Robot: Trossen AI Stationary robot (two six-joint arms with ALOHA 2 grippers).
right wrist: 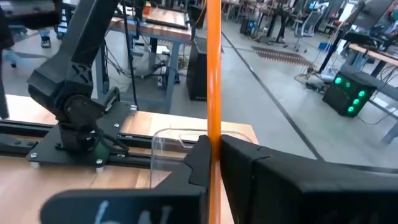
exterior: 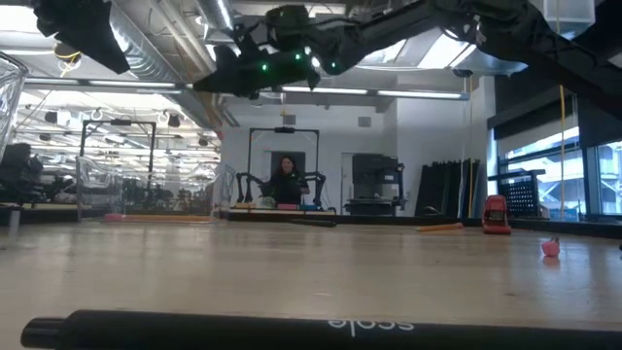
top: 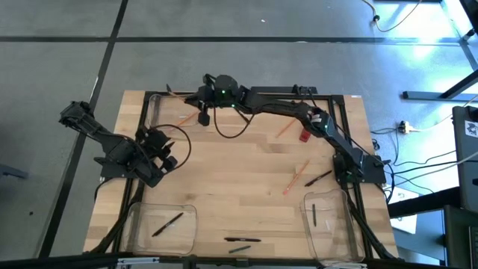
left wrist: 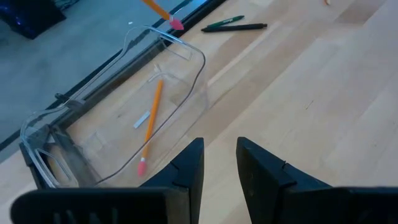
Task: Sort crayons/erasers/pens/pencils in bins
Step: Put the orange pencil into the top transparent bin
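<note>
My right gripper (right wrist: 213, 158) reaches over the table's far left corner, shut on an orange pencil (right wrist: 213, 68). The pencil's pink eraser end (left wrist: 176, 23) hangs just above the far rim of the far-left bin (left wrist: 186, 53). Another pencil (left wrist: 150, 121) lies flat on this clear bin's floor. My left gripper (left wrist: 219, 168) hovers open near the table's left edge (top: 166, 153), with nothing between its fingers, aimed at that bin. The near-left bin (top: 142, 232) holds a black pen (top: 168, 224). The near-right bin (top: 332, 224) holds another pen (top: 314, 215). My right gripper pinches the pencil's shaft (right wrist: 213, 127) between its two fingers. The fingers come in nearly level from the table's right side and lie across the pencil. The pencil is lifted clear and stands on end in the hold, its eraser end down over the far-left bin.
Loose pencils (top: 284, 128) (top: 297, 176) and a pen (top: 319, 178) lie right of centre, near a red block (top: 305, 136). Two pens (top: 243, 240) lie at the near edge, and two more (left wrist: 233, 25) beyond the far-left bin. A black frame rail (top: 142, 149) borders the table.
</note>
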